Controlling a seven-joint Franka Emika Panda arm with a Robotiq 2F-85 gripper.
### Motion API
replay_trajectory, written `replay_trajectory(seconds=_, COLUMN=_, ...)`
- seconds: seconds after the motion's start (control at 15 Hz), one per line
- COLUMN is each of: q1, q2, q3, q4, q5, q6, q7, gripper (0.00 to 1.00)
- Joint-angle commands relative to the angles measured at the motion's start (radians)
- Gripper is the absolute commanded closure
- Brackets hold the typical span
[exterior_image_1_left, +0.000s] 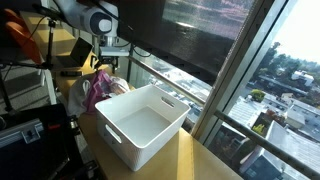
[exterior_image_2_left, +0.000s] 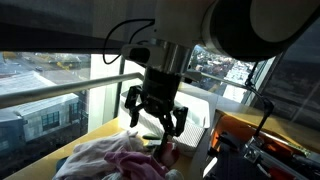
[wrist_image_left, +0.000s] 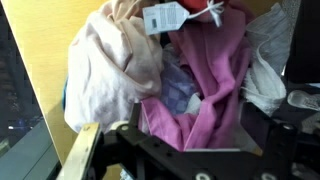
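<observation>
Tool hangs over the clothes pile with its fingers spread apart and nothing between them. It's empty, with the tips just above the top of the heap. Can't tell from here whether a tip brushes the fabric. In an exterior view the tool sits straight above the pile, arm coming down near vertical. Wrist view looks down into the heap: the magenta garment is directly below the tool, crumpled and running down the middle. The cream garment is bunched to one side of it and touching it. A pale grey-white cloth lies on the opposite side, and a light blue piece is half buried between cream and magenta. A white tag lies on top at the far edge of the pile from the tool, print too small to read. The tool's dark body fills the near edge of that view and hides the fingertips there. The white bin stands just beside the pile, off to the side of the tool. It's on the same wooden table, open side up. The window railing runs behind the tool, well apart from it.
</observation>
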Motion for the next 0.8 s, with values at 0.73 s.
replay_trajectory(seconds=0.73, q1=0.041, q2=0.203, q3=0.079, q4=0.074, q5=0.001, q6=-0.046, q7=0.013, gripper=0.00)
